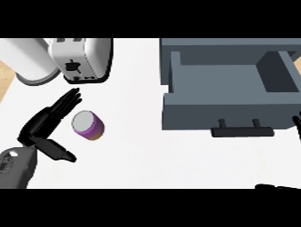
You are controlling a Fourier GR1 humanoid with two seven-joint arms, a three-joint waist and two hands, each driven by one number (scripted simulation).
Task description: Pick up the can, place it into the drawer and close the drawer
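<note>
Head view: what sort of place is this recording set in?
Most likely a kitchen counter. A toaster stands at the back of the white countertop beside a white cylindrical appliance, a purple can stands on the top, and a grey drawer stands pulled open.

Toaster [81,60] beside perhaps a canister [21,60]

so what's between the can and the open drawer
Nothing: in the head view only bare white counter lies between the can and the drawer. The left hand is on the can's other side.
</note>
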